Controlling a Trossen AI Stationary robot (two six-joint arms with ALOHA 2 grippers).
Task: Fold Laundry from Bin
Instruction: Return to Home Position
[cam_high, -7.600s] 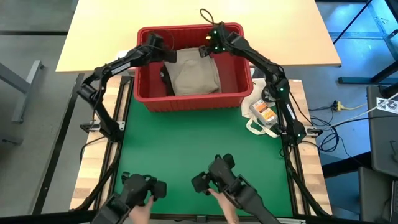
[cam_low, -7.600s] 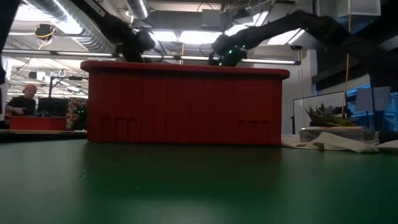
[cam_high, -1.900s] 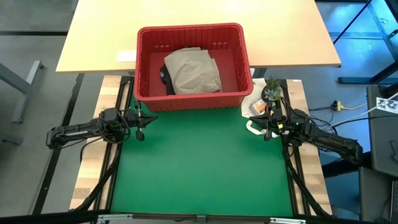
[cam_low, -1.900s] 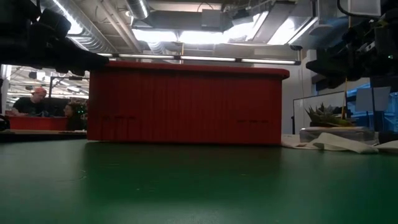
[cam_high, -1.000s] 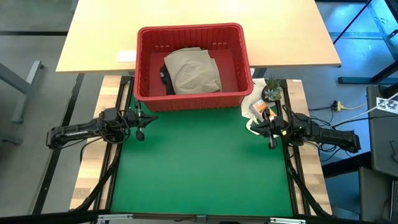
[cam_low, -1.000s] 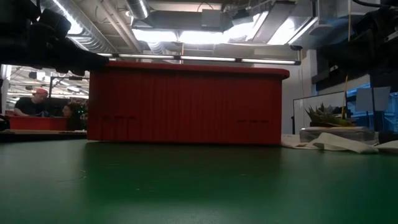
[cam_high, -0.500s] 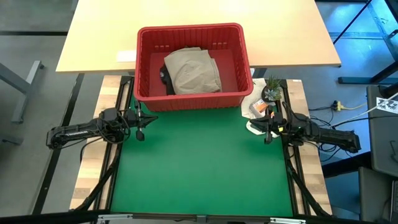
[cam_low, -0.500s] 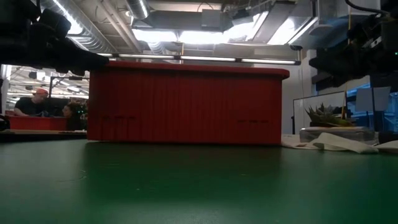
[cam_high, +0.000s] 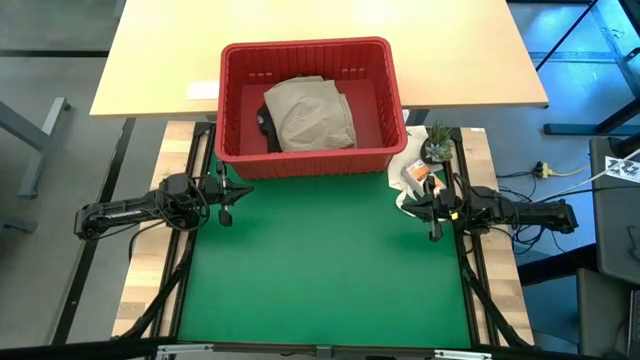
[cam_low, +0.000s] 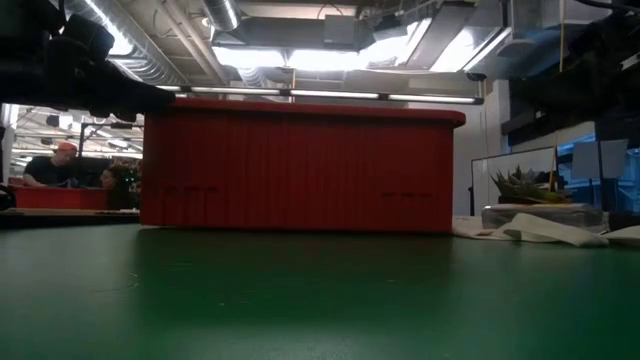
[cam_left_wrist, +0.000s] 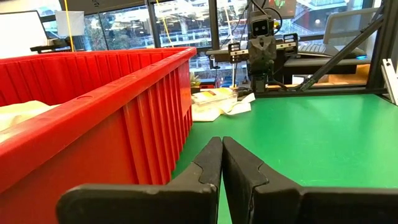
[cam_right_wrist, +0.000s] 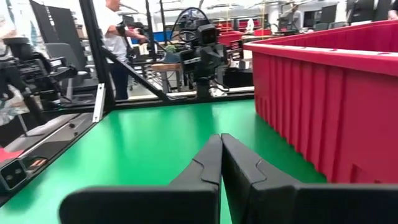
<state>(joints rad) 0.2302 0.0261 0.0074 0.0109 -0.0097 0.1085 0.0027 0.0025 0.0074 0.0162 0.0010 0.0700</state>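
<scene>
High view places the folded tan laundry (cam_high: 312, 112) inside the red bin (cam_high: 305, 165) at the far end of the green mat (cam_high: 320, 270). Left gripper (cam_left_wrist: 219, 140) sits at the mat's left edge and right gripper (cam_right_wrist: 220, 137) at its right edge. Both have fingers pressed together, holding nothing.

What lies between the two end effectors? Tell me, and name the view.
Only bare green mat lies between the left end effector and the right end effector, both shut. The high view shows it, and each wrist view agrees.
</scene>
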